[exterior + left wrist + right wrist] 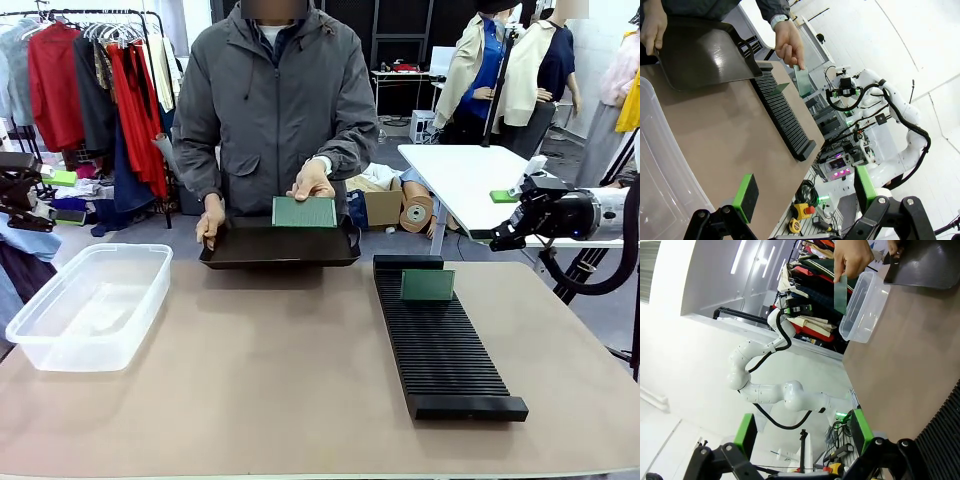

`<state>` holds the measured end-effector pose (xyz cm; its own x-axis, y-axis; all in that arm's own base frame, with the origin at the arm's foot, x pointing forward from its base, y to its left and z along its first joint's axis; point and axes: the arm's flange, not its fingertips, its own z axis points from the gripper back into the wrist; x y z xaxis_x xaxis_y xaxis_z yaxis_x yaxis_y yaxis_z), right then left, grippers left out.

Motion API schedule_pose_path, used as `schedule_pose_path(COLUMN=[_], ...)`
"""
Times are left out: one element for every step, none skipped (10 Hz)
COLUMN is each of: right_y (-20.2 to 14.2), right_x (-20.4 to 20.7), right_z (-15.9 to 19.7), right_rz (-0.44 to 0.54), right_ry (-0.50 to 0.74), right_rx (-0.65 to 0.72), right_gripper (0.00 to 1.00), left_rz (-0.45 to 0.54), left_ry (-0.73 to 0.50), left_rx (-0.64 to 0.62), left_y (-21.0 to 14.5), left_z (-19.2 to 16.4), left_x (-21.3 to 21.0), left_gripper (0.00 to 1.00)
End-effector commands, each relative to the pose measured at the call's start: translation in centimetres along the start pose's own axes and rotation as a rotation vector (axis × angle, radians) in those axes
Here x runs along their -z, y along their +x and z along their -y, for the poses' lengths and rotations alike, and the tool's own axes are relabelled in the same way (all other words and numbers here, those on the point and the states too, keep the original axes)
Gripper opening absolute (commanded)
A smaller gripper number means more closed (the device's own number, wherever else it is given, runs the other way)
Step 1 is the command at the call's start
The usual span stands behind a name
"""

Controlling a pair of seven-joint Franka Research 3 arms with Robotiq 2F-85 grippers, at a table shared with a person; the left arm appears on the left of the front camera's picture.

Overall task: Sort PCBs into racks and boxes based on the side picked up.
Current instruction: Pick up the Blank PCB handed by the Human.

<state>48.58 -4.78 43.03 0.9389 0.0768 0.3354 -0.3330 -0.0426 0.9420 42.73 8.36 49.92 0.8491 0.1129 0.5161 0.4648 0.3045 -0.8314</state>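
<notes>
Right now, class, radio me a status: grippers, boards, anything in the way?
Left gripper open, right gripper open, both holding nothing. One PCB standing in the rack; second PCB in the person's hand at the tray. Hand covers that board's top edge.

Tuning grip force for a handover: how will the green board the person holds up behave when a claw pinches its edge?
The PCB probably stays stiff: held by one edge in the person's hand, it shows no sag. It looks thin, so likely light. A second PCB stands on edge in the rack, suggesting rigidity too.
</notes>
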Motion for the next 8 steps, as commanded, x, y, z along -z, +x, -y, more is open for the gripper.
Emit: schedule_pose_path(right_y=[1.6,2.4,3.4,4.5,5.8,6.7,8.4,8.5], right_x=[0.5,0.7,0.8,0.9,1.1,1.3,2.2,2.3], right_z=[0.3,0.5,0.8,1.2,1.7,2.3,4.1,4.2], right_rz=[-0.007,-0.019,-0.033,-0.053,-0.063,-0.075,-0.074,-0.075], right_ry=[0.020,0.027,0.029,0.033,0.032,0.037,0.066,0.066], right_rx=[0.001,-0.002,0.007,0.021,0.034,0.052,0.073,0.075], right_gripper=[1.00,1.00,1.00,1.00,1.00,1.00,1.00,1.00], left_rz=[0.004,0.004,0.004,0.004,0.004,0.004,0.004,0.004], left_ry=[-0.007,-0.007,-0.007,-0.007,-0.007,-0.007,-0.007,-0.007], left_rx=[-0.009,-0.009,-0.009,-0.009,-0.009,-0.009,-0.009,-0.009], left_y=[0.0,0.0,0.0,0.0,0.0,0.0,0.0,0.0], left_z=[0.3,0.3,0.3,0.3,0.3,0.3,0.3,0.3], left_x=[-0.1,-0.1,-0.1,-0.1,-0.1,-0.1,-0.1,-0.1], left_gripper=[1.00,1.00,1.00,1.00,1.00,1.00,1.00,1.00])
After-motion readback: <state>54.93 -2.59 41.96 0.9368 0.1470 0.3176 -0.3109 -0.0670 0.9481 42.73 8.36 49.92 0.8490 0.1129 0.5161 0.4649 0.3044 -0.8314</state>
